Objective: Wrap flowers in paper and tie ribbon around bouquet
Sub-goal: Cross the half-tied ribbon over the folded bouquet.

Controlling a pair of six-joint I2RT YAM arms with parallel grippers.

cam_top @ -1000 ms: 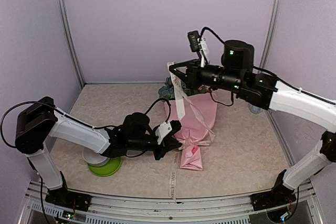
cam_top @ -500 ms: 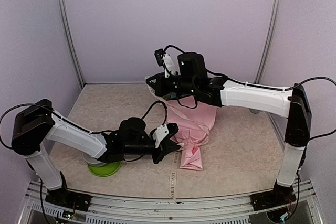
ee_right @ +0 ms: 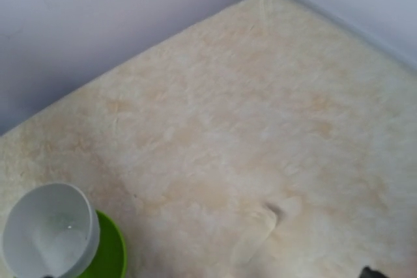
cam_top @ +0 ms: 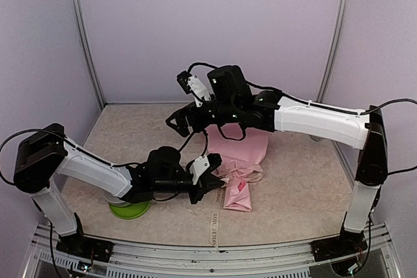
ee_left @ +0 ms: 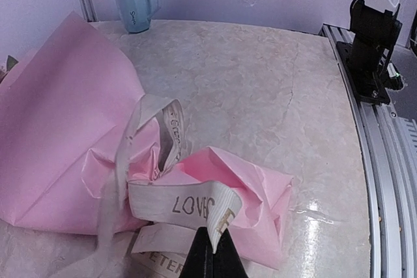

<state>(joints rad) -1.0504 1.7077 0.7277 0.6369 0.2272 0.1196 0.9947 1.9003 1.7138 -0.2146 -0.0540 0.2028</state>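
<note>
The bouquet's pink paper (cam_top: 246,151) lies on the table with its narrow end (ee_left: 247,193) crumpled toward me. The flowers are hidden behind the right arm. The cream ribbon (ee_left: 186,203), lettered "LOVE", loops over the narrow end, and a tail (cam_top: 214,222) runs toward the front edge. My left gripper (ee_left: 212,247) is shut on a folded bit of ribbon at that narrow end (cam_top: 212,183). My right gripper (cam_top: 177,123) hangs open above the table, left of the bouquet, holding nothing. Its wrist view shows tabletop and a blurred pale strip (ee_right: 257,242).
A white bowl (ee_right: 49,236) rests on a green dish (cam_top: 130,209) under the left forearm. A blue mug (ee_left: 133,6) stands by the right wall to the right of the bouquet. Frame posts and purple walls close in the table on three sides.
The right arm swung left and down from above the bouquet, and its gripper opened and let go of the ribbon. The raised ribbon dropped onto the paper. The left gripper kept its hold.
</note>
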